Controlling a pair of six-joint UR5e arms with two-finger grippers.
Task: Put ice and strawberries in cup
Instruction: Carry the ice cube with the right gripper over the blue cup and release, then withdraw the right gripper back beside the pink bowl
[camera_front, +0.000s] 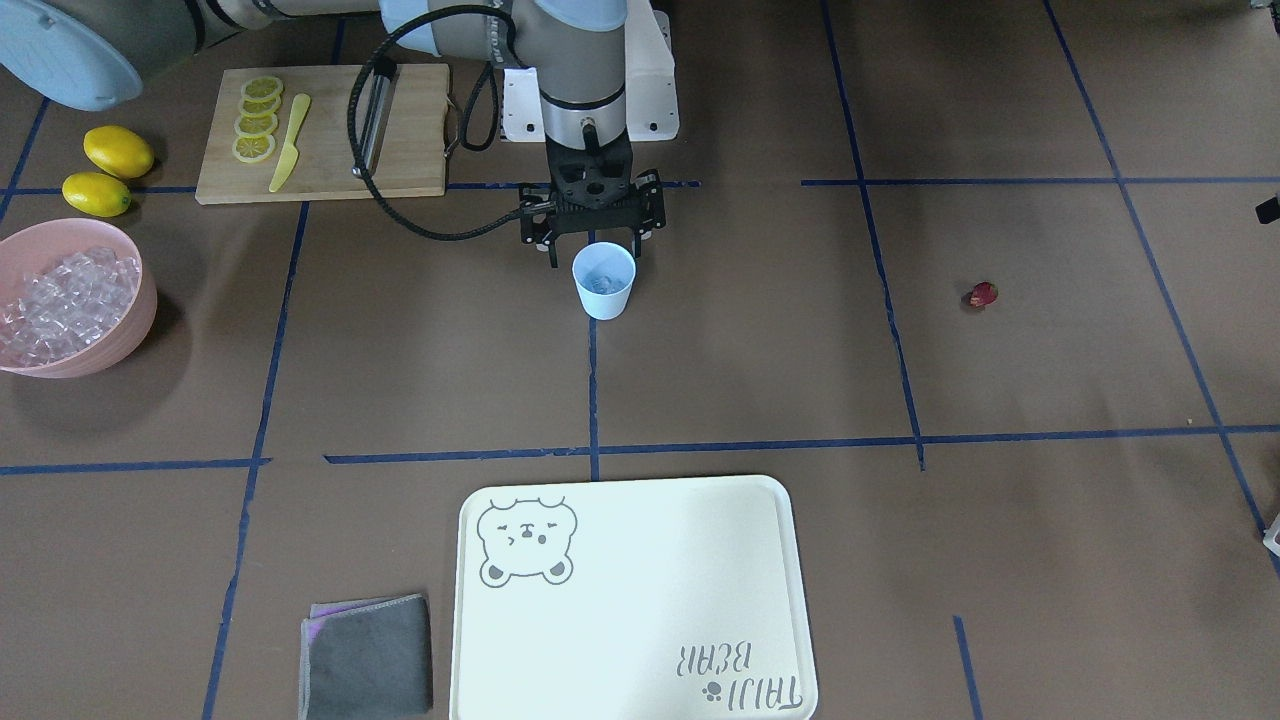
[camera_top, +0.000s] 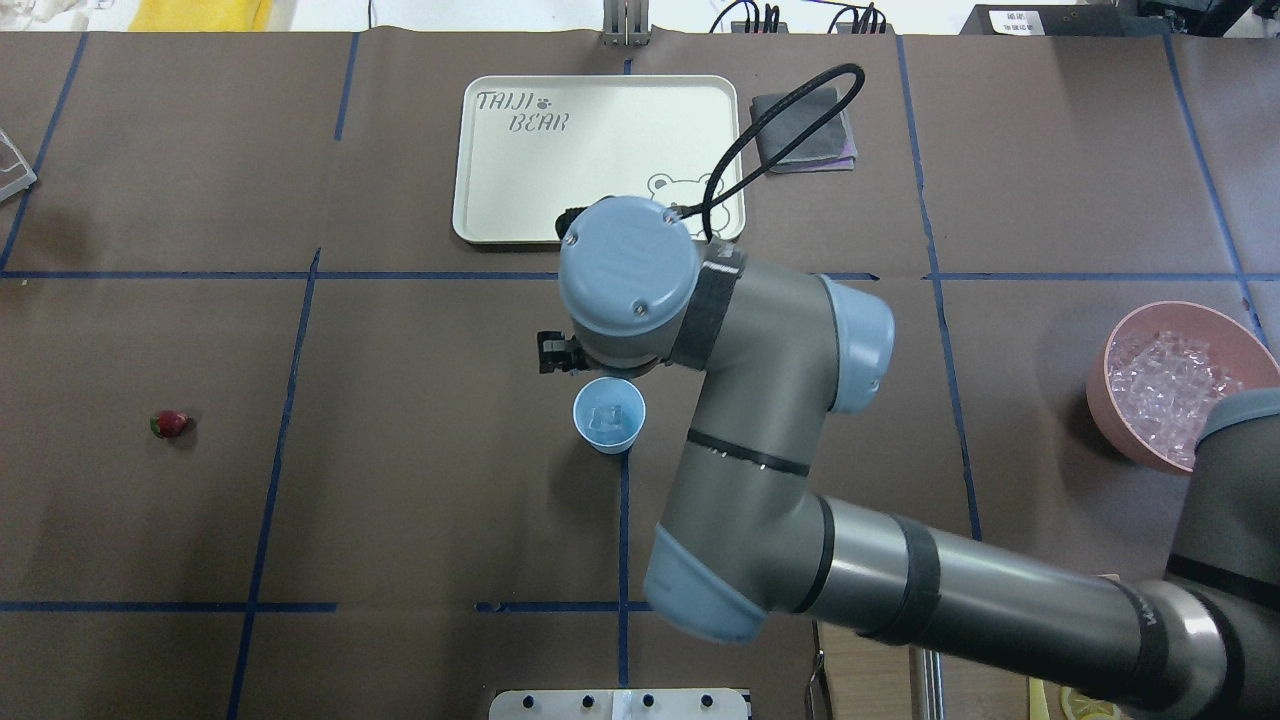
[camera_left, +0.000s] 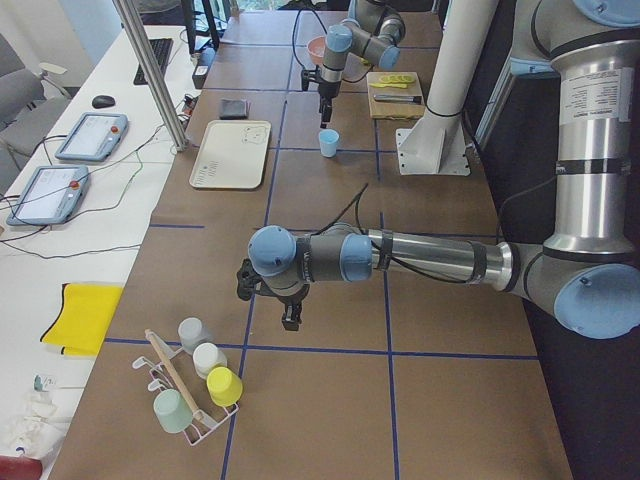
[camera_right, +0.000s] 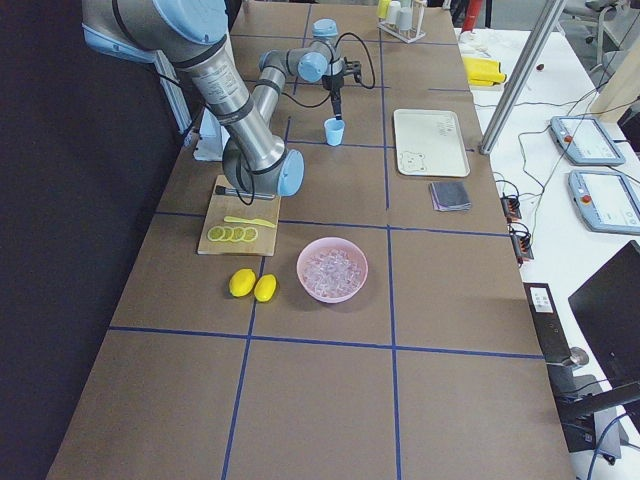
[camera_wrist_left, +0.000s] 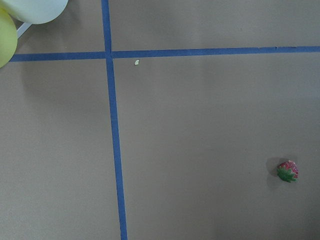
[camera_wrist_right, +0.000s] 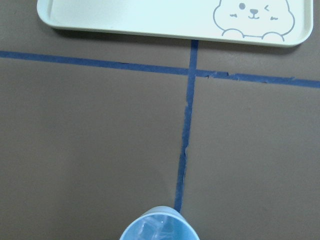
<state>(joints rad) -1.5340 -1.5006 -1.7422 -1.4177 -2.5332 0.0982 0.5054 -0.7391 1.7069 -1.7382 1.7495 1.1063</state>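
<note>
My right arm reaches out to mid-table, wrist pointing straight down, right gripper (camera_front: 594, 250) hanging above the cup (camera_front: 604, 292), jaws spread wide.

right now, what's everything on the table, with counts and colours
cup: one, light blue, table centre, ice inside
ice: many, clear, heaped in the bowl
bowl: one, pink, robot's right end
strawberry: one, dark red, robot's left side
lemons: two, yellow, beside the cutting board
cutting board: one, wooden, near robot's base
lemon slices: four, yellow, on the board
knife: one, yellow, on the board
utensil: one, dark metal, on the board
tray: one, cream, bear print, operators' side
cloth: one, grey, beside the tray
rack cups: four, grey, white, yellow, green, robot's far left
right claw: one, black, open, above the cup
left claw: one, black, near the rack cups; grip unreadable
</note>
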